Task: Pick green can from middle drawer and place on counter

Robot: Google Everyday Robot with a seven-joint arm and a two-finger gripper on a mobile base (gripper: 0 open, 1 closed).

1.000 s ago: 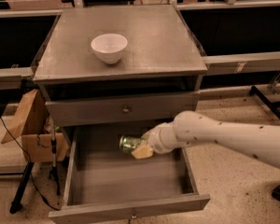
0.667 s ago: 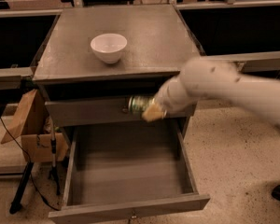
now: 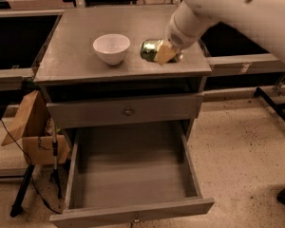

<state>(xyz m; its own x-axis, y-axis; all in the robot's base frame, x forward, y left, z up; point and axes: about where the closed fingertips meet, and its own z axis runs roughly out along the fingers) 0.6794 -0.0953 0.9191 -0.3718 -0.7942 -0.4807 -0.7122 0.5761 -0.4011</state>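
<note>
The green can [image 3: 151, 50] is up over the counter [image 3: 71, 56] now, held on its side at approx 3 o'clock from the white bowl [image 3: 111, 48], near it but not touching. A sec ago it was down in the middle drawer [image 3: 133, 175], then level w/ the upper drawer front [image 3: 128, 110] on its way up. So the pick is done; only the put-down is left.

The gripper [image 3: 162, 52] comes in from about 1 o'clock, jaws closed on the can. Can't tell from here whether the can rests on the surface or hangs just above it.

At 6 o'clock from the counter the middle drawer stands pulled out w/ a bare grey floor. That fits the can being out of it. To my eye, lying sideways it may roll once let go. Over at 9 o'clock of the drawer, a cardboard box [image 3: 35, 137] plays no part.
</note>
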